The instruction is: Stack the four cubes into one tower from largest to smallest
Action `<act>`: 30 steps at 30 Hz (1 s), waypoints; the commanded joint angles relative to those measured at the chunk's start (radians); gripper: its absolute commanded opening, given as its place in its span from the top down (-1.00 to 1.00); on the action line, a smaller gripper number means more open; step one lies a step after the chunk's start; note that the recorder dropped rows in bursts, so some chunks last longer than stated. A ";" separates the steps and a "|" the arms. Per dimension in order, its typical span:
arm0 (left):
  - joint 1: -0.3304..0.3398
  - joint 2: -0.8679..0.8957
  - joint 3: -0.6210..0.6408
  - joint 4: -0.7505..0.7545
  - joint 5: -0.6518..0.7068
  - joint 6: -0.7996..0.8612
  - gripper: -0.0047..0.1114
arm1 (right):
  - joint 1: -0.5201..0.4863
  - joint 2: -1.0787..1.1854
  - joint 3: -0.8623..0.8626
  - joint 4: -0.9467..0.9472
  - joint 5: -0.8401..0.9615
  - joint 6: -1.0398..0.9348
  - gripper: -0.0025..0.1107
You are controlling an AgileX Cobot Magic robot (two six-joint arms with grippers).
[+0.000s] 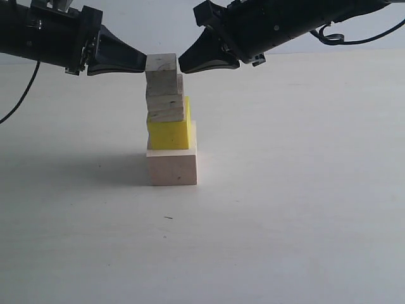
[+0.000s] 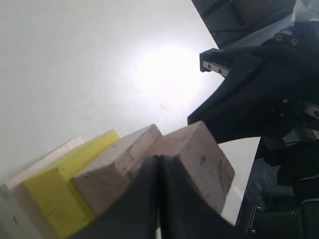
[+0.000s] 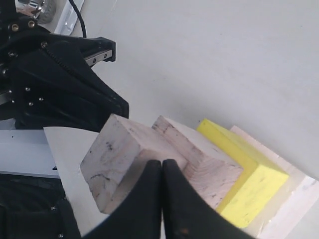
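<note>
Cubes stand as one tower [image 1: 169, 120] on the table [image 1: 285, 202] in the outside view. The left claw [image 1: 142, 63] and right claw [image 1: 183, 63], both pinched shut, point at the sides of the smallest cube [image 1: 161, 63] on top.

In the left wrist view, the left claw's tips hide part of that cube, and the right claw is on its far side.

The right wrist view shows the yellow cube [image 3: 244, 174] two cubes lower.

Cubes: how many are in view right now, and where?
4, stacked: largest pale cube on the table, yellow cube on it, grainy cube third, smallest cube on top. None visible elsewhere.
</note>
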 commanded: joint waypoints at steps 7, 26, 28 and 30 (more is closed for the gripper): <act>0.016 -0.006 -0.006 -0.015 -0.019 0.004 0.92 | -0.014 -0.017 -0.004 -0.022 -0.030 -0.005 0.96; 0.197 -0.398 0.215 -0.037 -0.439 0.120 0.92 | -0.115 -0.494 0.183 -0.420 -0.569 0.188 0.96; 0.197 -0.491 0.275 -0.082 -0.522 0.141 0.92 | -0.115 -0.579 0.262 -0.436 -0.674 0.180 0.96; 0.197 -0.574 0.318 -0.096 -0.587 0.162 0.92 | -0.115 -0.652 0.327 -0.436 -0.750 0.140 0.96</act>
